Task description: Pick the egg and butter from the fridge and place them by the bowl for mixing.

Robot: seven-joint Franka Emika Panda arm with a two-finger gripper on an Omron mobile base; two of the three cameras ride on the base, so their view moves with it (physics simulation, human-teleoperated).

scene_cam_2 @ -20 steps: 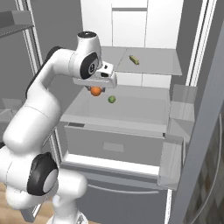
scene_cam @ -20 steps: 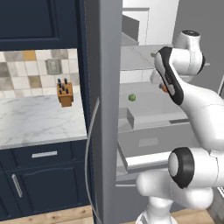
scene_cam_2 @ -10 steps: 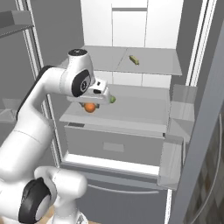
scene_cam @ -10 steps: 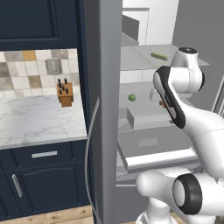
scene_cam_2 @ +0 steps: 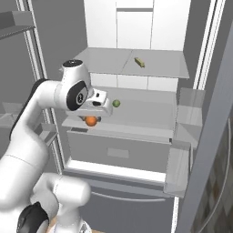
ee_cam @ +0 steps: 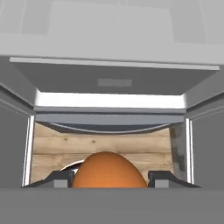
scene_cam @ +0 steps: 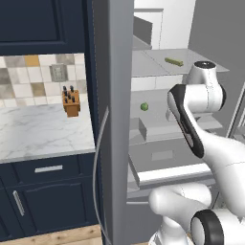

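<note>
Within the tall grey fridge [scene_cam_2: 136, 27], whose pale grey-white interior is smooth and matte, flat grey shelves, a boxy drawer front and square door bins are seen. Beside the fridge, in the left base view, dark navy cabinets [scene_cam: 43, 191] with slim metal handles are set under a white veined marble counter [scene_cam: 43, 131], behind which a wall of small beige and grey tiles is laid; a brown wooden knife block [scene_cam: 71, 103] is stood on that counter, near the fridge's edge. Below the fridge, pale wooden floor planks [ee_cam: 105, 146] are shown in the hand view.

In front of the fridge's middle shelf, the white arm's two-finger gripper [scene_cam_2: 92, 119] is held, and its jaws are clamped on the smooth, orange-brown oval egg [scene_cam_2: 91, 120], which is seen between the dark finger tips in the hand view [ee_cam: 108, 171]. The egg is carried just outside the fridge's middle shelf, above the drawer front.

On the fridge's upper shelf, the slim, pale yellowish-olive stick of butter [scene_cam_2: 139, 62] is laid flat, well apart from the gripper. On the middle shelf, a small green ball [scene_cam_2: 116, 103] is rested, just beside the gripper's hand.
</note>
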